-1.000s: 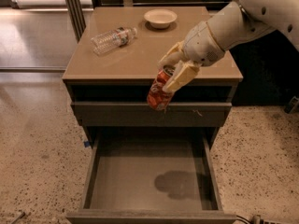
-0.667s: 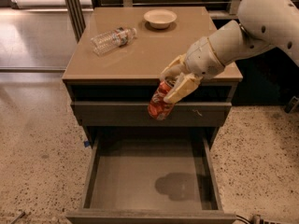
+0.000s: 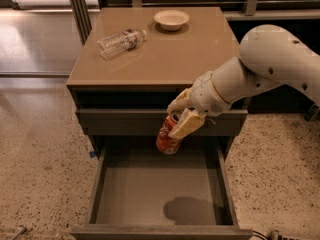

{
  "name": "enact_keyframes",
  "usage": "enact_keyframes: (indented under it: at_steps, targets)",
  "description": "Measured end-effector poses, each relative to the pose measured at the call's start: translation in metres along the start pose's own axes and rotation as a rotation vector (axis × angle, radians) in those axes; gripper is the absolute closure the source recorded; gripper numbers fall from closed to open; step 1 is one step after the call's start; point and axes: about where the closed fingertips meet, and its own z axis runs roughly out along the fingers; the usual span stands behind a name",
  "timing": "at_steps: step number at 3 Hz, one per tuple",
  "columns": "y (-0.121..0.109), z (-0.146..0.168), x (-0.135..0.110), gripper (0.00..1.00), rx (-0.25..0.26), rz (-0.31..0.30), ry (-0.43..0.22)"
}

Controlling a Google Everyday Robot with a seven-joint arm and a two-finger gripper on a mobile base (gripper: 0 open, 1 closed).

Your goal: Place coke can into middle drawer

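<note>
Red-orange against all that grey, the coke can (image 3: 167, 137) hangs in mid-air, pinched between the two pale yellow fingers (image 3: 187, 126) of the gripper (image 3: 180, 120), which has a firm clasp around the can's upper half. The can is tilted, silver top leaning up and to the right toward the wrist, base pointing down and left. It sits just in front of the closed drawer front (image 3: 120, 122) under the cabinet top and above the back part of the middle drawer (image 3: 150, 196), which is pulled wide out toward us, its flat floor bare apart from a dark rounded shadow (image 3: 192, 209) right of centre. The can is not touching that floor or the side walls; it is held well clear over the opening. The white arm (image 3: 265, 66) comes in from the right, its big rounded shell level with the cabinet's edge, narrowing down to the wrist by the can. Up on the tan cabinet top (image 3: 170, 64) a clear plastic bottle (image 3: 120, 41) lies on its side near the back left, and a small pale bowl (image 3: 171, 19) sits upright at the back, well apart from it — both far from the gripper. Speckled stone flooring (image 3: 40, 159) spreads around the cabinet on either side.
</note>
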Motion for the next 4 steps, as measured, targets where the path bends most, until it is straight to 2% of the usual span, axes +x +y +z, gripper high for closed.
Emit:
enact_keyframes:
  at_steps: [1,2,3,4]
  targets:
    - [0.01,0.025,0.017,1.0,0.054,0.007,0.165]
    - [0.012,0.031,0.036,1.0,0.067,0.011,0.249]
    - [0.012,0.031,0.036,1.0,0.067,0.011,0.249]
    - [0.016,0.055,0.079,1.0,0.048,0.069,0.323]
